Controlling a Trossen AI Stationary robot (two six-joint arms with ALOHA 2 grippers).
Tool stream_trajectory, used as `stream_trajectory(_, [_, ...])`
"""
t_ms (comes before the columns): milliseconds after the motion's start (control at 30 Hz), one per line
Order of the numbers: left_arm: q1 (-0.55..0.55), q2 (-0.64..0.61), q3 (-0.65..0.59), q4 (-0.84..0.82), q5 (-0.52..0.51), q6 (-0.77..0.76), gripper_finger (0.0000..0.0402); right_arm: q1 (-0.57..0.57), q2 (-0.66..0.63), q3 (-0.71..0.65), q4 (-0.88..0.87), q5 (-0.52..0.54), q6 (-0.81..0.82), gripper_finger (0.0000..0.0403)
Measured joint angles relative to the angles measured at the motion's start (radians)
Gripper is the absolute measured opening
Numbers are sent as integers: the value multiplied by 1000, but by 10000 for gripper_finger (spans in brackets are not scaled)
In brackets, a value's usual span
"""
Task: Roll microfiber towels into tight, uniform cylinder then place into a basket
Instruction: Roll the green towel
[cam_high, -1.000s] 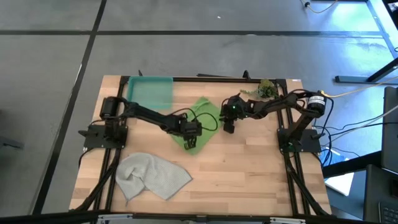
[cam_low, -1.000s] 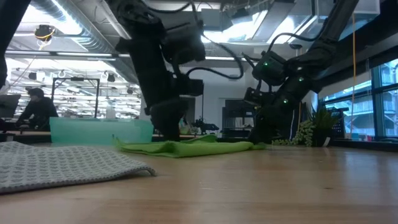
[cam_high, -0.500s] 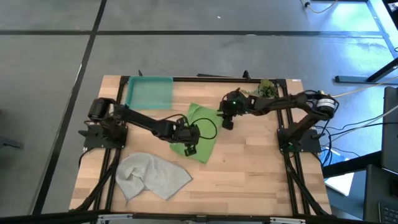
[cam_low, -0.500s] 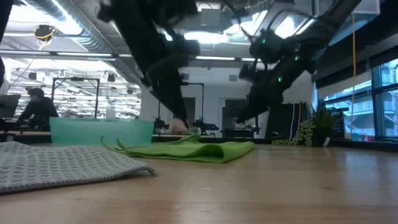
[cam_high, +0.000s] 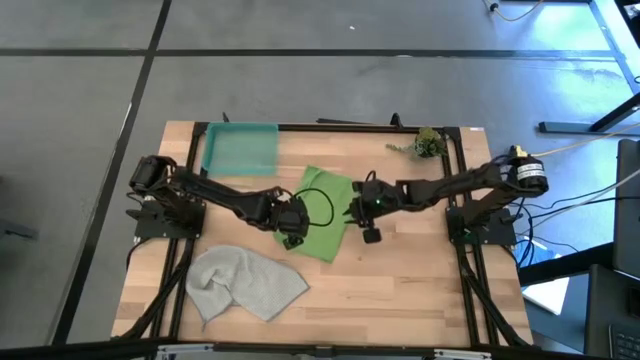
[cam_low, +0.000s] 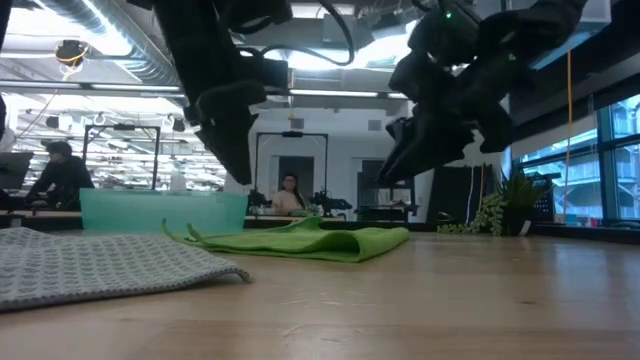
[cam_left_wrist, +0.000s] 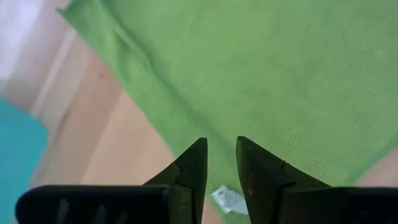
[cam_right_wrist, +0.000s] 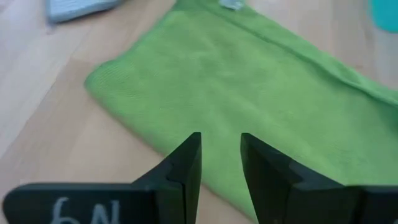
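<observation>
The lime green towel lies folded flat on the table's middle; it also shows in the low view and in both wrist views. My left gripper hovers above the towel's left part, fingers a narrow gap apart and empty. My right gripper hovers above the towel's right edge, also narrowly open and empty. In the low view both grippers stand clear above the cloth. The grey towel lies crumpled at the near left. The teal basket stands at the far left.
A leafy plant sprig lies at the far right corner. Bare wood lies to the right of and in front of the green towel. People sit in the room beyond the table.
Both grippers were down at the green towel a second ago and have since risen clear of it. The left one first drew toward the near edge; the right one has gone toward the near edge. The towel has shifted a little to the left and now lies narrower, folded over.
</observation>
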Motion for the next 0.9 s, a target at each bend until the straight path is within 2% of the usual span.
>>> stream_trajectory(167, [-22, 3, -31, 22, 0, -57, 82, 21, 67, 0, 66, 0, 0, 113])
stream_trajectory(333, [-45, 4, -133, 129, 28, -134, 82, 21, 161, 0, 184, 1, 0, 113])
stream_trajectory(600, [-59, 4, -268, 318, 102, -188, 82, 20, 224, 0, 164, 18, 16, 113])
stream_trajectory(800, [-84, 3, -288, 388, 138, -180, 82, 14, 219, 0, 133, 111, 1, 113])
stream_trajectory(900, [-101, 4, -289, 412, 146, -181, 82, -3, 219, 0, 120, 122, -3, 113])
